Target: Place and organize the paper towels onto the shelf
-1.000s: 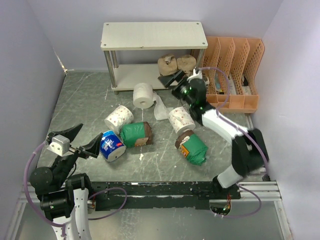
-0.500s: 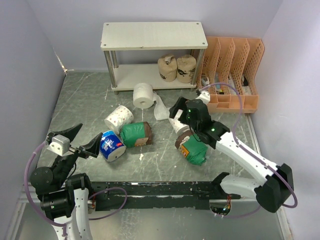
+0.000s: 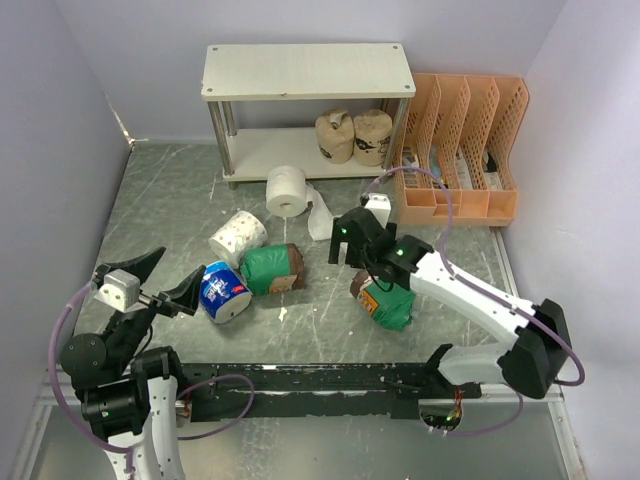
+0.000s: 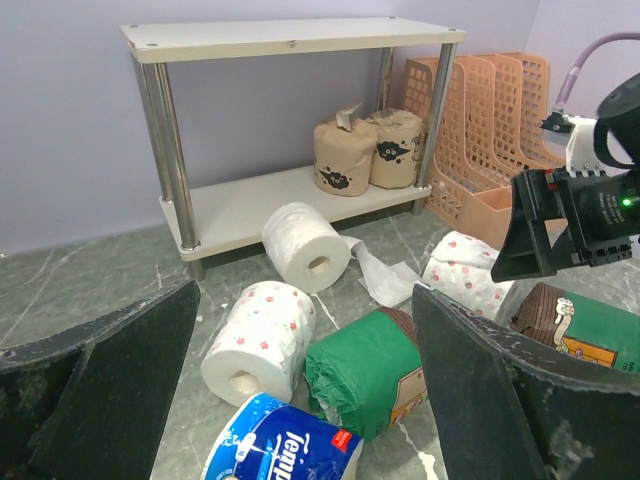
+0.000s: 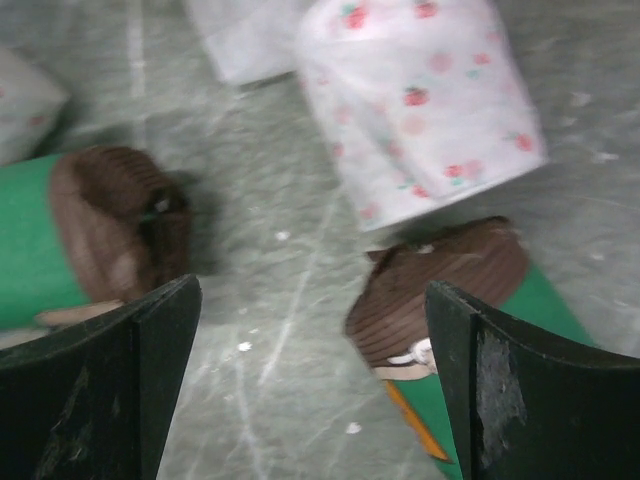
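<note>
The shelf (image 3: pixel 307 70) stands at the back, with two tan rolls (image 3: pixel 353 136) on its lower board. On the floor lie a plain white roll with a loose sheet (image 3: pixel 287 190), a white patterned roll (image 3: pixel 237 237), a blue-white wrapped roll (image 3: pixel 224 291) and two green-wrapped rolls (image 3: pixel 265 269) (image 3: pixel 388 300). My right gripper (image 3: pixel 350 240) is open and empty. It hovers over a second patterned roll (image 5: pixel 420 100) and the brown end of the right green roll (image 5: pixel 450 285). My left gripper (image 3: pixel 172 278) is open and empty, just left of the blue-white roll (image 4: pixel 275 445).
An orange perforated file organizer (image 3: pixel 465 150) stands right of the shelf against the back wall. Purple-grey walls close in the left, back and right. A black rail (image 3: pixel 330 380) runs along the near edge between the arm bases.
My right arm has drawn back from the shelf's lower board toward the front. It now hangs over the patterned and green rolls. The left arm has not moved.
</note>
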{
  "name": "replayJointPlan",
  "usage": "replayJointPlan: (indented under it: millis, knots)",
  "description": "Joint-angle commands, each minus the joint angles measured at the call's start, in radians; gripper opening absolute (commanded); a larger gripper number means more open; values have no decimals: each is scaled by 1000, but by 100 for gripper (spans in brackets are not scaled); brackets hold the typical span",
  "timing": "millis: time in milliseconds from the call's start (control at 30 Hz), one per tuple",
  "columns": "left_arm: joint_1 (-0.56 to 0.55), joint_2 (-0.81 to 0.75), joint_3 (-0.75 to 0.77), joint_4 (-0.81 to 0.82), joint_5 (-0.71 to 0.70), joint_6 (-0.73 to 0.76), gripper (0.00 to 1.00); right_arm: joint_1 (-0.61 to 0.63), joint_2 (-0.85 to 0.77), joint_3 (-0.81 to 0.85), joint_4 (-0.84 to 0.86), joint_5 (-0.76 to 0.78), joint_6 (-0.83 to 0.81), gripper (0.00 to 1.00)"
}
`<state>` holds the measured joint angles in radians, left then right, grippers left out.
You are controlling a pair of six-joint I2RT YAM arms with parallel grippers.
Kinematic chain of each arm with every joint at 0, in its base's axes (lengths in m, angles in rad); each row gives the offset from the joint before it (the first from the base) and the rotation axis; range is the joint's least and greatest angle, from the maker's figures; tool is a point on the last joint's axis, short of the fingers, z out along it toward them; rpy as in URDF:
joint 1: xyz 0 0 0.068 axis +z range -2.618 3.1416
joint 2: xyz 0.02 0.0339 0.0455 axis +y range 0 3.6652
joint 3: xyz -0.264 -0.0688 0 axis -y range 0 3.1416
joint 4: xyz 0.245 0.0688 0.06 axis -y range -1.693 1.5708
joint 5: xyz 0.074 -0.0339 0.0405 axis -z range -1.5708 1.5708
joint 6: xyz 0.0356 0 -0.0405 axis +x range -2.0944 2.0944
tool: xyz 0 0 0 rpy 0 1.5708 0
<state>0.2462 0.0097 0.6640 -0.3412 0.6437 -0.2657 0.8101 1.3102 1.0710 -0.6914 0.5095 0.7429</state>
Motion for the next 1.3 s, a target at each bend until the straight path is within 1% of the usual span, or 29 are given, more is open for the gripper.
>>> replayJointPlan:
  millis: [0, 67, 233, 367, 500, 600, 767, 867, 900, 1000, 1067, 1133, 1200, 1267]
  knots:
    - [1, -11, 9, 7, 4, 3, 99, 3, -83, -123, 359, -272, -21, 93]
    - [1, -11, 10, 3, -1, 3, 99, 3, -45, -161, 473, -347, -12, 94]
    - [2, -12, 13, -1, -6, 6, 99, 0, 105, -203, 681, -499, 12, 94]
    - [2, -10, 13, -2, -7, 6, 99, -2, 195, -233, 829, -541, 36, 94]
    - [2, -11, 13, 0, -6, 6, 99, -15, 247, -245, 910, -574, 44, 93]
    - [2, -11, 11, 2, -3, 6, 99, -28, 280, -255, 966, -617, 64, 88]
    - [4, -10, 10, 2, -3, 6, 99, -36, 340, -287, 1094, -710, 112, 74]
    - [5, -10, 9, 4, -1, 6, 99, -36, 379, -309, 1177, -767, 143, 63]
    - [5, -10, 9, 4, -1, 6, 99, -36, 393, -313, 1201, -781, 153, 58]
    - [5, -10, 9, 3, -1, 6, 99, -38, 439, -319, 1251, -823, 181, 37]
    - [5, -10, 9, 4, -1, 6, 99, -39, 459, -320, 1277, -844, 195, 20]
    - [5, -10, 9, 4, -1, 6, 99, -39, 459, -315, 1264, -847, 192, 0]
    - [6, -10, 9, 3, -2, 6, 99, -42, 409, -300, 1199, -821, 154, 0]
    - [5, -10, 9, 3, -1, 6, 99, -42, 329, -276, 1101, -741, 95, 0]
